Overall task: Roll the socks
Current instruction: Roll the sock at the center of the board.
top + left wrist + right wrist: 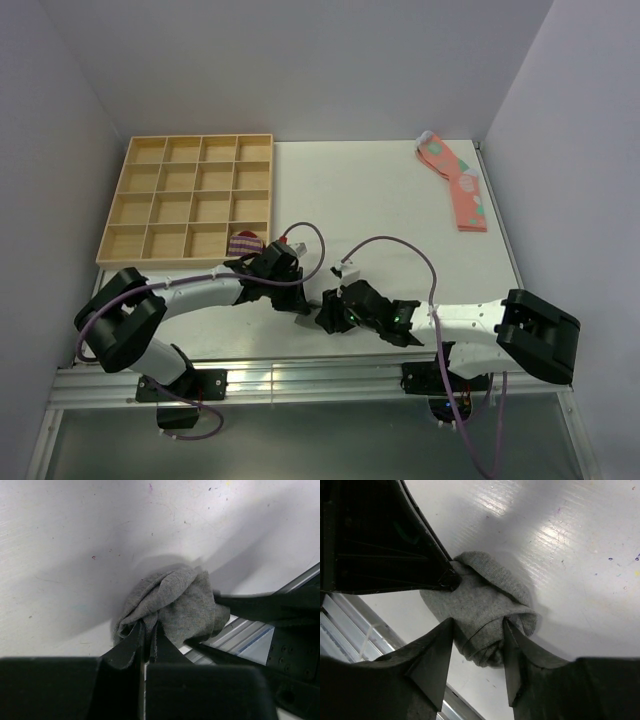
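The grey sock is a bunched roll on the white table, close to the front edge. My left gripper is shut, pinching a fold of the sock's fabric at its near side. My right gripper straddles the rolled end of the sock, with both fingers pressed against its sides. Each gripper's fingers show in the other's wrist view, touching the sock. In the top view the two grippers nearly meet and partly hide the sock. No stripes show on the sock.
A wooden compartment tray lies at the back left, with a small purple-striped bundle at its front right corner. Pink spotted socks lie at the back right. The table's metal front rail runs just beside the sock.
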Available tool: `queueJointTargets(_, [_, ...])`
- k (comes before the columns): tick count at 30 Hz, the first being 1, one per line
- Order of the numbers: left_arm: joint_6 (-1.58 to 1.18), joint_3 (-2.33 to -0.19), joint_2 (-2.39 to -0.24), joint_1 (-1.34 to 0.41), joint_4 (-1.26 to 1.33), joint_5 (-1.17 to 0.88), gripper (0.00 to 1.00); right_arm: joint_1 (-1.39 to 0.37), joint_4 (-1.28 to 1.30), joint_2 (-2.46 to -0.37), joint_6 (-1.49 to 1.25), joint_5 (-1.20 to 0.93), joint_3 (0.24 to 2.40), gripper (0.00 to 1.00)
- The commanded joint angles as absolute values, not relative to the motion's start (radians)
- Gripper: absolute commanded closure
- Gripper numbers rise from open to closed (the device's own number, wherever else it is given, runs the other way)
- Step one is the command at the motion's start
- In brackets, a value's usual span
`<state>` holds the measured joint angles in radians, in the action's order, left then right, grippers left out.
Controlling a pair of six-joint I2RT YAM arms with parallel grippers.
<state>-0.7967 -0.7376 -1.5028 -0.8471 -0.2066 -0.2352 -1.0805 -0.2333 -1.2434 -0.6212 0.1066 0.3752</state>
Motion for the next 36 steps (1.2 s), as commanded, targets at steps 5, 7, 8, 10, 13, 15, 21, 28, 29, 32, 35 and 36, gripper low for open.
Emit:
queueJointTargets(5, [-0.765, -0.703, -1.539, -0.851, -0.249, -0.256, 0.98, -1.086, -0.187, -1.304, -0.667, 0.134, 0.442, 0.90])
queueJointTargets(7, [-0.772, -0.692, -1.520, -0.851, -0.230, -0.253, 0.88, -1.085, -0.138, -1.330, -0.673, 0.124, 0.474, 0.95])
queueJointTargets(8, [-0.773, -0.686, -1.510, -0.851, -0.219, -0.247, 0.84, -1.086, -0.114, -1.338, -0.692, 0.123, 0.485, 0.96])
queueJointTargets(10, [-0.782, -0.680, -1.487, -0.851, -0.209, -0.221, 0.71, -1.083, -0.051, -1.367, -0.704, 0.121, 0.515, 0.98])
queueJointTargets(13, [-0.798, -0.664, -1.447, -0.851, -0.183, -0.187, 0.62, -1.077, -0.008, -1.388, -0.751, 0.118, 0.531, 0.99])
queueJointTargets(15, [-0.813, -0.655, -1.424, -0.851, -0.169, -0.151, 0.58, -1.072, 0.031, -1.396, -0.775, 0.114, 0.531, 1.00])
queueJointTargets(21, [-0.871, -0.600, -1.269, -0.851, -0.169, 0.006, 0.54, -1.057, 0.072, -1.414, -0.854, 0.112, 0.528, 1.00])
queueJointTargets(28, [-0.972, -0.477, -1.056, -0.853, -0.170, 0.155, 0.50, -1.049, 0.106, -1.459, -0.928, 0.097, 0.555, 1.00])
queueJointTargets(29, [-1.000, -0.462, -1.036, -0.854, -0.160, 0.159, 0.50, -1.048, 0.115, -1.466, -0.934, 0.097, 0.558, 1.00])
queueJointTargets(32, [-1.061, -0.404, -0.982, -0.876, -0.121, 0.198, 0.50, -1.042, 0.118, -1.470, -0.965, 0.086, 0.560, 1.00])
queueJointTargets(35, [-1.139, -0.365, -0.953, -0.936, -0.092, 0.279, 0.48, -1.039, 0.115, -1.474, -1.000, 0.068, 0.557, 1.00])
queueJointTargets(36, [-1.161, -0.345, -0.939, -0.952, -0.081, 0.300, 0.48, -1.035, 0.109, -1.477, -1.017, 0.055, 0.549, 1.00])
